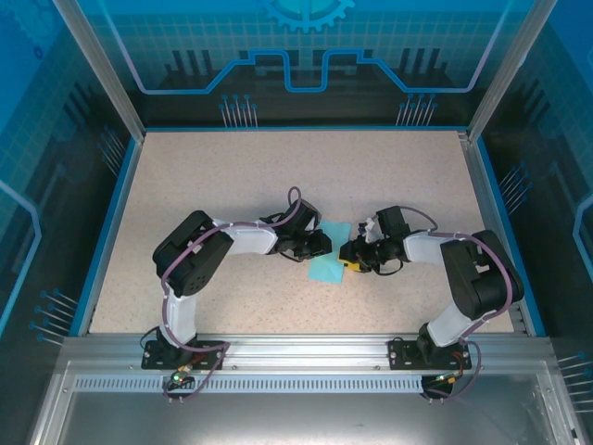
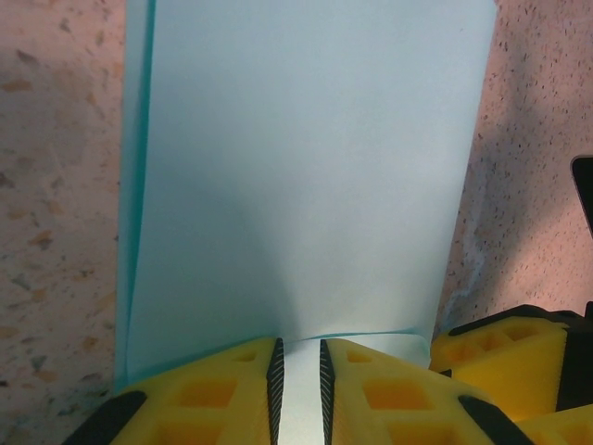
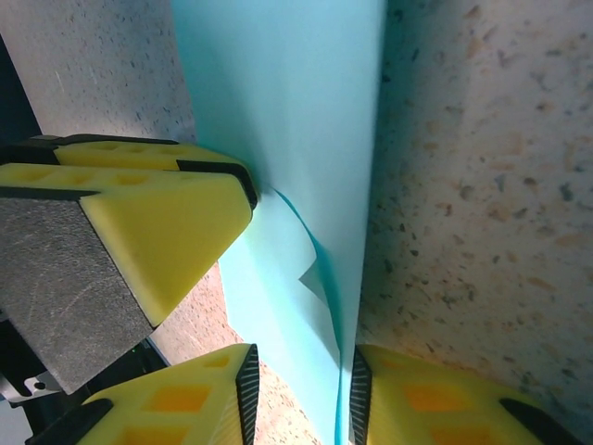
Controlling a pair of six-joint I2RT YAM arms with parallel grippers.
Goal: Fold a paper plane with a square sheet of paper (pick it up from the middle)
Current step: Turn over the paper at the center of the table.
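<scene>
Looking down from above, we see the folded sheet of paper (image 1: 329, 266) near the middle of the speckled table (image 1: 232, 176). The left gripper (image 1: 322, 244) is at its 11 o'clock and the right gripper (image 1: 351, 259) at its 2 o'clock. The left pincer is part open over the sheet. The right fingers (image 3: 417, 399) straddle a raised fold; we cannot tell whether they pinch it.

From above, the left gripper (image 1: 320, 246) and right gripper (image 1: 350, 256) cover part of the square sheet of paper (image 1: 325, 271), and its creases are too small to read. Both wrist views cut it off at the top edge. Whether the right gripper pinches it is unclear.
</scene>
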